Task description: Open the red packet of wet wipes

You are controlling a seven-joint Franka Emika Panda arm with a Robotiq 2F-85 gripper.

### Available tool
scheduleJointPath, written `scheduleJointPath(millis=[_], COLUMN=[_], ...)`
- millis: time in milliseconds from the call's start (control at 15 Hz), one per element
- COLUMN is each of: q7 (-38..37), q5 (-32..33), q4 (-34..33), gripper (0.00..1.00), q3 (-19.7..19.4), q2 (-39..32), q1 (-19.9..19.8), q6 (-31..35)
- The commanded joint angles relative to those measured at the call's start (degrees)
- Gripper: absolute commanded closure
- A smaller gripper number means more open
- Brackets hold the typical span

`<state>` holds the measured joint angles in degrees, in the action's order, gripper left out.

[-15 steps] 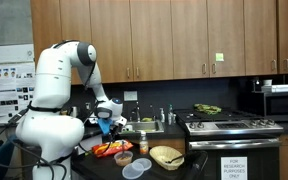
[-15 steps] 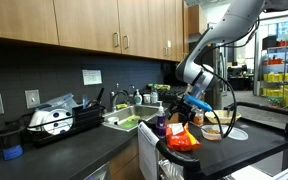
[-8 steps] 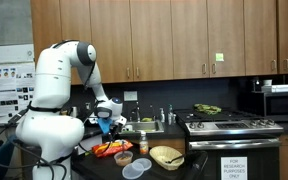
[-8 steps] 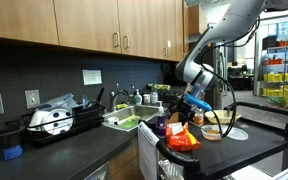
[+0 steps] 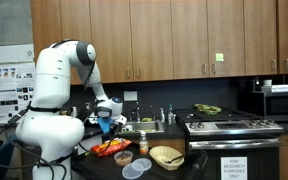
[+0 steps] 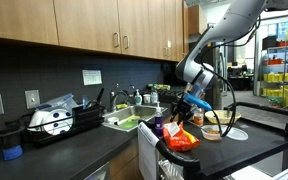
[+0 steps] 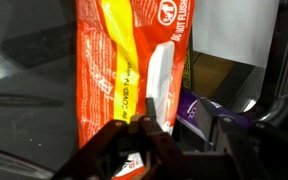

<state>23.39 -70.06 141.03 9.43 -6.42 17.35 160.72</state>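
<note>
Your claw (image 7: 189, 150) is hovering just above the red packet of wet wipes (image 7: 109, 70), its dark fingers straddling the end of the white oblong flap (image 7: 159, 80). It is not pinching anything. The glossy, crinkled packet is lying flat under the claw on the dark desk (image 7: 24, 90). Your white arm (image 5: 59, 75) is bending over, wrist pointing down.

The dark countertop (image 6: 262, 140) carried a small cluster of things at one end. In an exterior view the red packet of wet wipes (image 5: 111, 149) lay flat at the left, the tan bowl (image 5: 167, 157) sat well to its right, and two round clear plastic containers (image 5: 134, 168) lay between them, nearer the front edge. In the wrist view a purple-labelled bottle stood just beside the packet on the same dark surface.
</note>
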Motion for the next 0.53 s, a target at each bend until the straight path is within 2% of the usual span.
scheduleJointPath(millis=[0, 67, 333, 467], q7=[0.4, 0.3, 0.3, 0.3], q5=[-0.9, -1.1, -1.3, -1.3], q4=[0.7, 0.9, 1.4, 1.5], gripper=[0.81, 0.78, 0.78, 0.94], q3=[0.5, 0.5, 0.5, 0.5], q2=[1.4, 1.5, 1.4, 1.3], q1=[0.3, 0.4, 0.3, 0.3], q6=[0.3, 0.3, 0.5, 0.5])
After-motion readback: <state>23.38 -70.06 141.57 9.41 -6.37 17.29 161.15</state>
